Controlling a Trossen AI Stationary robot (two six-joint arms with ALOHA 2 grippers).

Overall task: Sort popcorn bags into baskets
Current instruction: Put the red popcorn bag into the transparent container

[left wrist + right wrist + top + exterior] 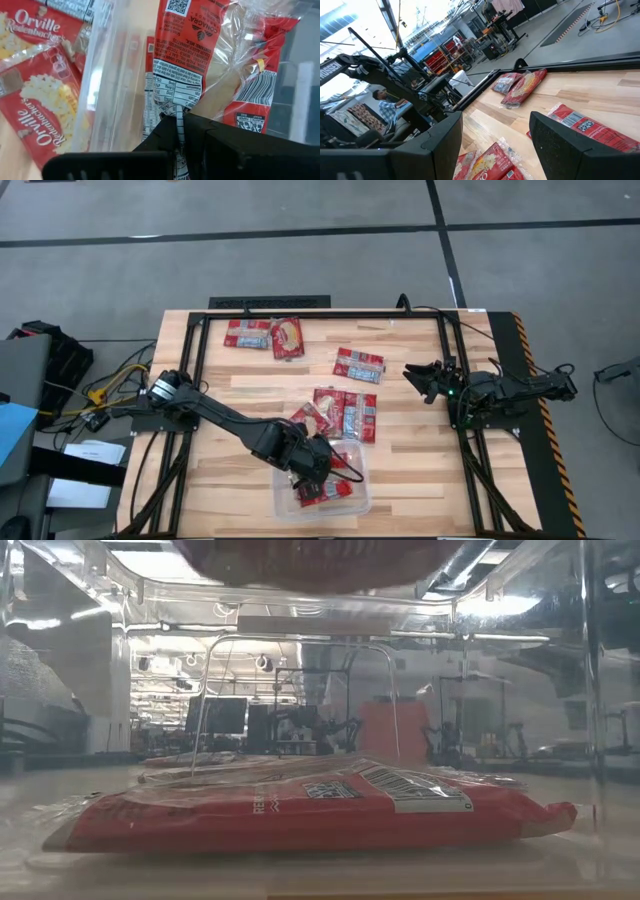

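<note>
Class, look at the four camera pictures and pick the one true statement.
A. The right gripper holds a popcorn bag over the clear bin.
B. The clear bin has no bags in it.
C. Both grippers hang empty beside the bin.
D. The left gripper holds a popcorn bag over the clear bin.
D: the left gripper is shut on a popcorn bag above the clear bin, while the right gripper waits open and empty near the table's right side.

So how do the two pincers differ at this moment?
The left pincer is shut on a popcorn bag, while the right pincer is open and holds nothing. The left one is over the clear bin at the table's near edge; the right one waits over bare wood by the right side, away from the bin. Both are dark and two-fingered.
</note>
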